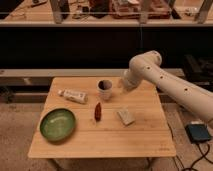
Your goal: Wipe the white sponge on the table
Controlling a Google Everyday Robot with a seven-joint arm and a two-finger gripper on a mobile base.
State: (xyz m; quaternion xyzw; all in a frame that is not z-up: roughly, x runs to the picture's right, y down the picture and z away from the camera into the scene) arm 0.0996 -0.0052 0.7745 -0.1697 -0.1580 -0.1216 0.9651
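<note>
My remote arm (170, 82), smooth white rounded shells, bulbous joint at the bend, small dark dots along the casing, its pincer (121, 86) just beside the cup (104, 90), above the table (150, 140)

The arm (172, 86) largely hides the gripper (121, 86) beside the cup (104, 90).

white sponge (125, 116), small flat off-white block, lying flat and skewed on right-centre of table (145, 142), square pale wood plank top, gripper (121, 86) above far edge, well apart from sponge
</note>
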